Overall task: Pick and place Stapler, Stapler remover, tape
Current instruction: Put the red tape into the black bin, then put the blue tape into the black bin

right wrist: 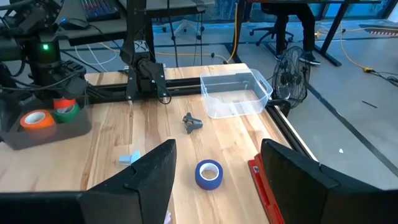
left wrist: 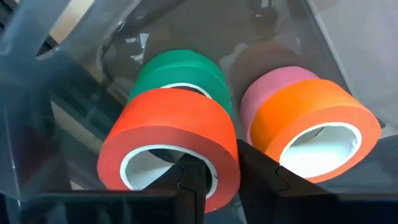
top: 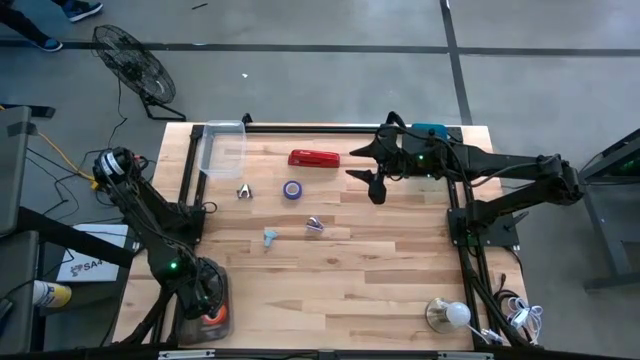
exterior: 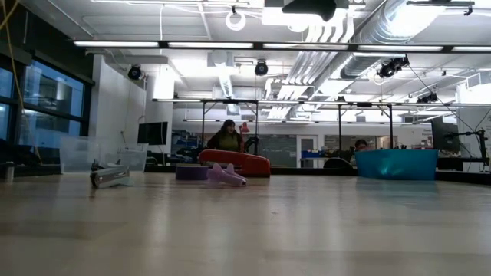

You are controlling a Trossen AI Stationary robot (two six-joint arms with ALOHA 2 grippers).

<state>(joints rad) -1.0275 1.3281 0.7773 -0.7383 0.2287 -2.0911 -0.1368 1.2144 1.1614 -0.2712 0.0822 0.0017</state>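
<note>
Lying beside right gripper [top: 366, 161], stapler [top: 314, 158]

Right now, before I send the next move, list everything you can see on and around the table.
stapler: one, red, far side of the table
loose tape roll: one, blue-purple, near the stapler
clear bin: one, far left corner
small claw pieces: three, grey, pale blue and pale purple, mid-table
tape rolls in dark tray: four, red-orange, green, pink, orange, near left corner
teal bin: one, far right
lamp bulb: one, near right edge
floor fan: one, black
left hand: over the tray
right hand: open, beside the stapler
</note>
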